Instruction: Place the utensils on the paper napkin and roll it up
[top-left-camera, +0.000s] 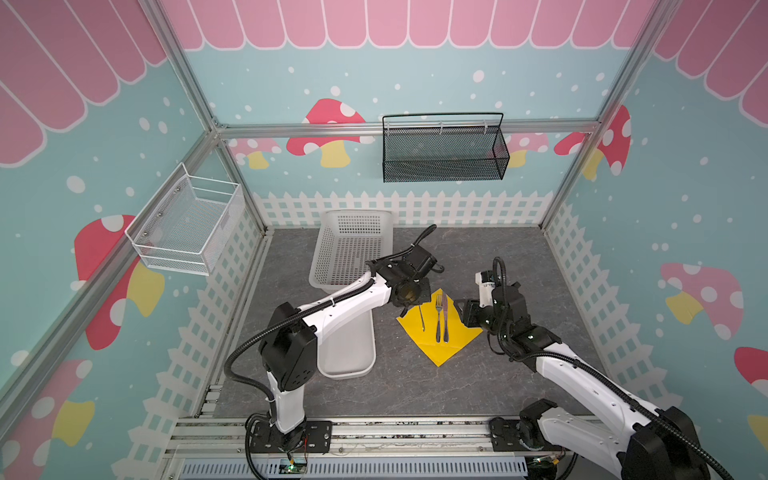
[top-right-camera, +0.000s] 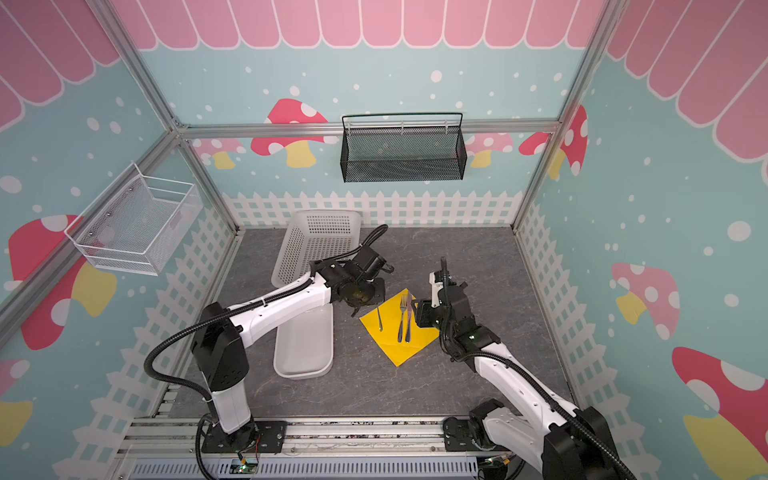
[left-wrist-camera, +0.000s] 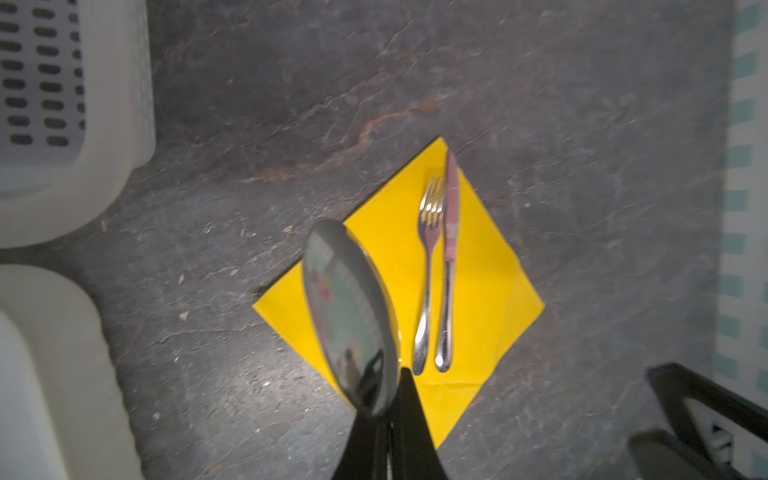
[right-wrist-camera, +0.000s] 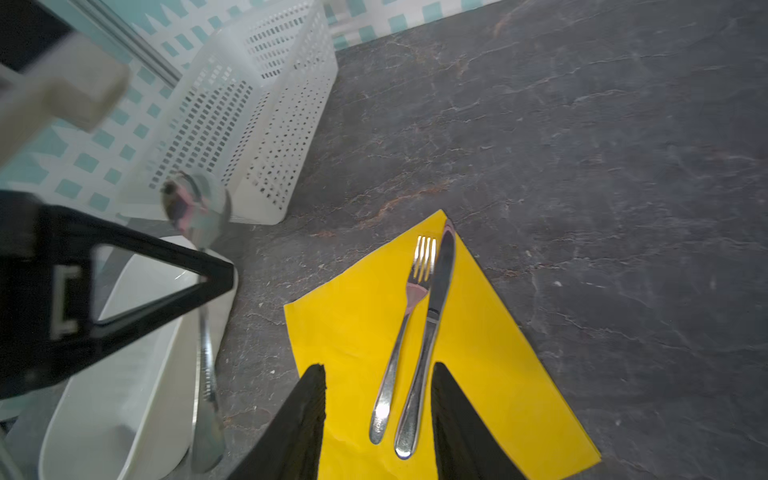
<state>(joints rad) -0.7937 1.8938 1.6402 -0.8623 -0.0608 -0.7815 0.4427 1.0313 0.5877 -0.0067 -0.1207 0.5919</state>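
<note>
The shiny silver metal spoon is pinched by the left gripper, its handle hanging down over the left of the thin yellow paper napkin. The silver fork and knife are laid there near-to-far, just to the right; the right gripper is spread above their handles.

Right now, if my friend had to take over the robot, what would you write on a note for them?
Left tool: shut on the spoon, gripped just below its bowl, with the handle pointing down over the napkin. I cannot tell if it touches.
Right tool: open and holding nothing, above the handle ends of the fork and knife.
Things: the fork and knife lie side by side on the flat yellow napkin.
Done: two utensils placed.
Left to do: lay the spoon beside them, then roll the napkin up.
</note>
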